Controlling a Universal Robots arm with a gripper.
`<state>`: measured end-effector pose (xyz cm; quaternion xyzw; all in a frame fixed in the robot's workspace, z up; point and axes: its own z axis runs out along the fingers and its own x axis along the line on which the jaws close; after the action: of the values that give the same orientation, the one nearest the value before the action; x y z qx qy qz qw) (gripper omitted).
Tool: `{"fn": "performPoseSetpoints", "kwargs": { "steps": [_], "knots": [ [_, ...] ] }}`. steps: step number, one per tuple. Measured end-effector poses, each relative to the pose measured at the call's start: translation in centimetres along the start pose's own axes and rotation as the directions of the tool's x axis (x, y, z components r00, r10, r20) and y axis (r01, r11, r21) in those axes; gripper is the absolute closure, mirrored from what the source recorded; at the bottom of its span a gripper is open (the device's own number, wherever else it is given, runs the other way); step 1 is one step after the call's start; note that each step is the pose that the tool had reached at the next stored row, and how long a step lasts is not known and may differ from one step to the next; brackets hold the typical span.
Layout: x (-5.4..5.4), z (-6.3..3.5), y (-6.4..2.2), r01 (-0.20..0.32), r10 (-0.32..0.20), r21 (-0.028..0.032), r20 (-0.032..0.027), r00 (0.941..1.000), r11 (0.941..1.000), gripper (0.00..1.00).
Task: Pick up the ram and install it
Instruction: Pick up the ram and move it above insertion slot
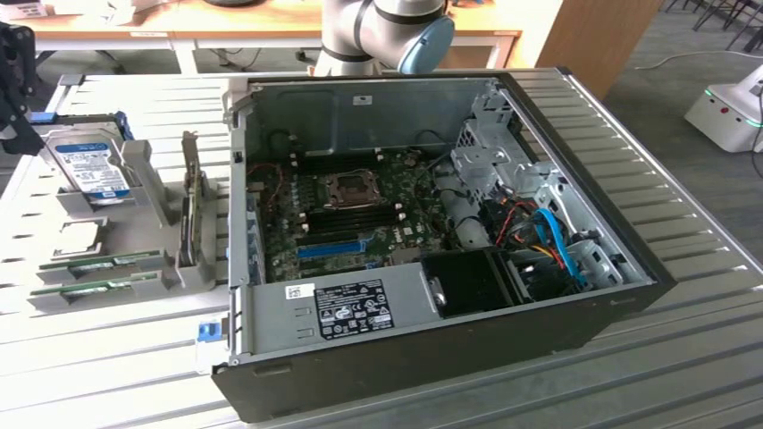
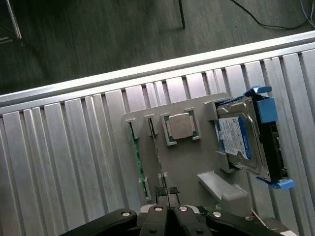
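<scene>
The jaws, shut and empty near the grey parts holder (image 2: pixel 187 162), would best open and line up square with the long edge of the ram (image 2: pixel 134 147) before descending.

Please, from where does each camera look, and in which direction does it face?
Exterior view: above the table, looking down into the open computer case; the arm shows behind it.
Wrist view: on the wrist, looking down past the shut gripper onto the grey holder.
Shared: the holder, the ram and the hard drive.
</scene>
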<state>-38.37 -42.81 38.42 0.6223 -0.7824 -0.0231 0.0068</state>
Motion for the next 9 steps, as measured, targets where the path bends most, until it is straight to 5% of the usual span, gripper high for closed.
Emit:
{"fn": "performPoseSetpoints", "kwargs": {
  "steps": [9],
  "knots": [
    [0.00,0.02,0.00,0.119,-0.119,-0.0031,-0.0057,0.9929,0.9929,0.89]
  ]
}}
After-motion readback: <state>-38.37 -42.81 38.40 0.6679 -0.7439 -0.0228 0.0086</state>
